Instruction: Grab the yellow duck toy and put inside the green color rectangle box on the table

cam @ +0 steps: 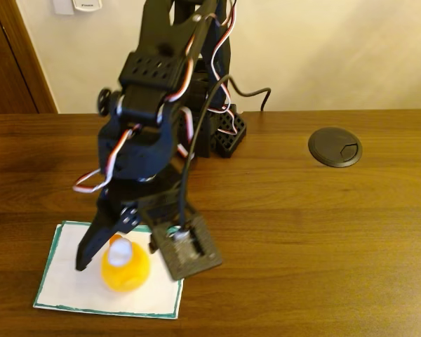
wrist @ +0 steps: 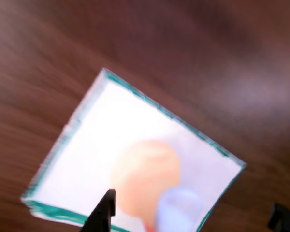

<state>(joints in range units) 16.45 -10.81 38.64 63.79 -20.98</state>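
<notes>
The yellow duck toy [cam: 126, 270] sits on the white sheet with the green border [cam: 67, 284], near the sheet's middle, its white cap up. My gripper [cam: 123, 256] hangs right over the duck, open, with one black finger [cam: 91, 246] on the duck's left. In the blurred wrist view the duck [wrist: 145, 171] lies on the sheet [wrist: 111, 121] between two widely spread fingertips, nearer the left one [wrist: 104, 215]; the gripper [wrist: 193, 220] is not shut on it. The sheet lies at the front left of the brown table [cam: 302, 232].
A round black disc [cam: 335, 147] is set into the table at the back right. The arm's base [cam: 221, 130] stands at the back centre against the wall, cables trailing from it. A wooden door frame [cam: 21, 56] rises at the back left.
</notes>
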